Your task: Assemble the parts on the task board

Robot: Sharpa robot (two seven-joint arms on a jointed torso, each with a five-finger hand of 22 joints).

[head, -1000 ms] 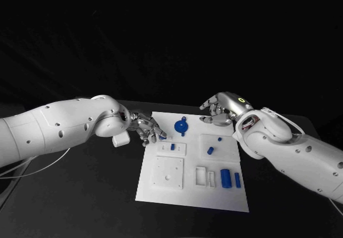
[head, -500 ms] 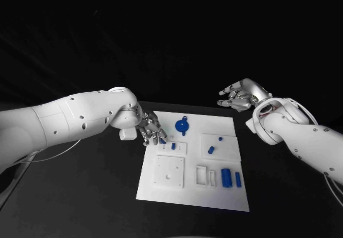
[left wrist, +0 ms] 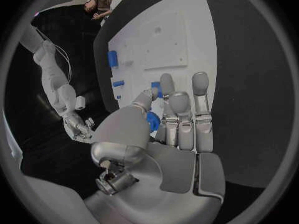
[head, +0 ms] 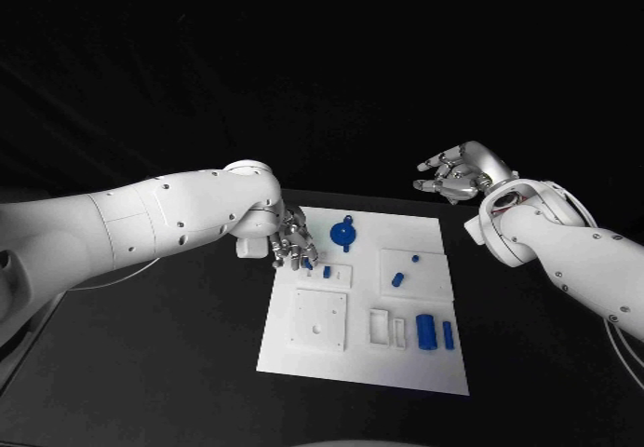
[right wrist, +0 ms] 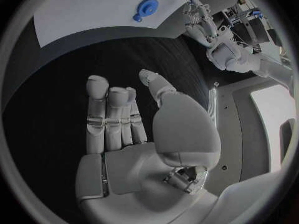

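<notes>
The white task board [head: 315, 358] lies mid-table. On it sit a round blue part [head: 343, 235], a small blue peg [head: 327, 272], two short blue pieces [head: 397, 279] and two blue cylinders [head: 424, 332]. My left hand [head: 293, 247] hovers over the board's far left corner; in the left wrist view a small blue part [left wrist: 152, 120] is pinched between the thumb and fingers of that hand [left wrist: 168, 134]. My right hand [head: 456, 174] is raised beyond the board's far right corner, fingers apart and holding nothing. The right wrist view shows its bare palm [right wrist: 124, 129] above the black table.
Black table [head: 161, 354] surrounds the board on all sides. The board carries raised white blocks with slots [head: 319, 321] and a white frame [head: 385, 330]. The right wrist view shows the board edge [right wrist: 81, 15] and my left hand [right wrist: 202, 20] far off.
My right hand has moved away from the board's far edge and to the right. My left arm has shifted slightly toward the board.
</notes>
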